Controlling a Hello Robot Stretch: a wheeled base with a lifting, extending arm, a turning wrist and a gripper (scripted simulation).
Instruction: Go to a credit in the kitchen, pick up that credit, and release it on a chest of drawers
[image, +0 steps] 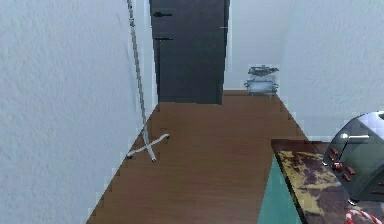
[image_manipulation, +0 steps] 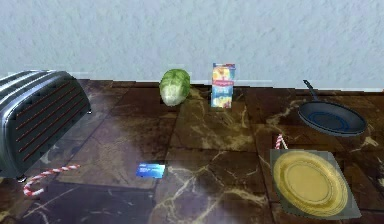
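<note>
A small flat blue card (image_manipulation: 151, 169), the credit card by its shape, lies on the dark marbled countertop (image_manipulation: 215, 140) toward the arm side view's lower left. It rests well to the right of the toaster, beside a red-and-white striped cane-shaped thing (image_manipulation: 42, 180).
On the counter stand a green round vegetable (image_manipulation: 175, 86), a small colourful box (image_manipulation: 222, 85), a dark pan (image_manipulation: 330, 118) and a yellow plate (image_manipulation: 311, 181). In the forward view a wooden floor (image: 210, 150) leads to a dark door (image: 190, 50), with a coat stand (image: 140, 90) at left and the toaster (image: 358, 150) at the counter's corner.
</note>
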